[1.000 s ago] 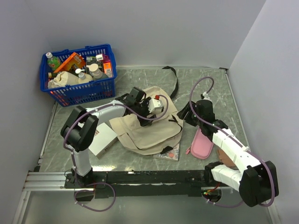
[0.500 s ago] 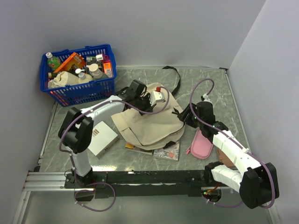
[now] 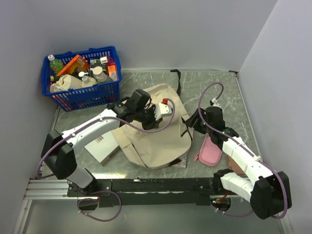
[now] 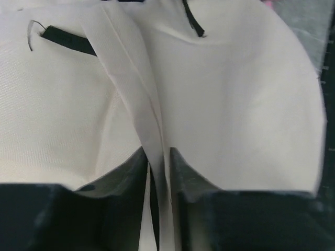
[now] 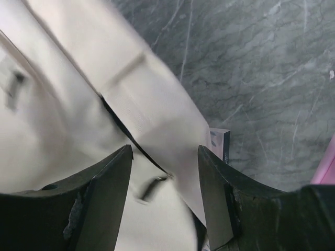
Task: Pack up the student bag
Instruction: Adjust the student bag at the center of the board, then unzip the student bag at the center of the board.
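The student bag [image 3: 157, 139], cream fabric with black straps, lies spread on the grey marble table [image 3: 219, 87]. My left gripper [image 3: 152, 115] hovers over the bag's upper middle and is shut on a raised fold of its fabric. In the left wrist view the gripper [image 4: 157, 156] pinches that ridge of the student bag [image 4: 235, 104] between both fingers. My right gripper [image 3: 195, 120] sits at the bag's right edge. There it [image 5: 165, 152] stands open, with the bag's hem [image 5: 157, 110] and a black trim line lying between the fingers without being clamped.
A blue basket [image 3: 92, 95] full of bottles and packets stands at the back left. A white box [image 3: 99, 147] lies left of the bag and a pink pouch [image 3: 210, 151] to its right. A book corner [image 5: 220, 142] pokes out under the bag's edge. A black strap [image 3: 177, 79] trails toward the back.
My left gripper closed on a fold of the bag and shifted left and nearer, rising as it went. The bag moved with it and is now lifted higher, covering the books. The right arm barely moved.
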`<act>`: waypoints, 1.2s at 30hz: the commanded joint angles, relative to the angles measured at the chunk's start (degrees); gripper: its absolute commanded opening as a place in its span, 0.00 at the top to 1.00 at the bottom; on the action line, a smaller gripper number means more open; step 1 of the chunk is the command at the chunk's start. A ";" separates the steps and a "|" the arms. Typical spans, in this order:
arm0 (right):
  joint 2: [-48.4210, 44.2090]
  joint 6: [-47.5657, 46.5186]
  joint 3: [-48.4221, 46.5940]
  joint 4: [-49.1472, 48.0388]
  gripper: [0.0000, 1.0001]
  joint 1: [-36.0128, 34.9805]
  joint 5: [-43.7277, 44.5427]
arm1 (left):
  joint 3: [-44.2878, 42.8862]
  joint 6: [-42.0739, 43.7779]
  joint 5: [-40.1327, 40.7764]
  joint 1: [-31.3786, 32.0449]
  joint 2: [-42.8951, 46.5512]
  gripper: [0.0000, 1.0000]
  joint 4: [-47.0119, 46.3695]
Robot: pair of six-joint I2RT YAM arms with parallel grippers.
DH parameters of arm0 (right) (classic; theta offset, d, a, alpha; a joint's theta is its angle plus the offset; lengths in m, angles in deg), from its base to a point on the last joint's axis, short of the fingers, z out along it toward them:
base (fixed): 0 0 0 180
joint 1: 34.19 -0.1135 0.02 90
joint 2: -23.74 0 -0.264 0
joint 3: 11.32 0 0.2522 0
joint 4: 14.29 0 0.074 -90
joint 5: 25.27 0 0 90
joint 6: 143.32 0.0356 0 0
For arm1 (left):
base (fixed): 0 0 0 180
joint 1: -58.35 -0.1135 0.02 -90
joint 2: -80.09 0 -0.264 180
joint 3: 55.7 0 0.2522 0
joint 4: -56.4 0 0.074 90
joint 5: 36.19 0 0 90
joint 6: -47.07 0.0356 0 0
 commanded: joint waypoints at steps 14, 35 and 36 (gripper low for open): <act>3.91 -1.93 3.27 -2.39 0.39 0.45 2.21 | -3.28 -4.49 -2.85 0.41 -3.57 0.14 -1.11; 14.82 1.67 5.01 -13.55 0.47 -2.19 -2.53 | -12.36 24.87 -10.34 -5.32 -23.08 0.12 -5.40; 15.52 1.67 5.01 -13.37 0.49 -2.89 -2.09 | -11.58 24.78 -9.99 -4.88 -23.17 0.12 -6.10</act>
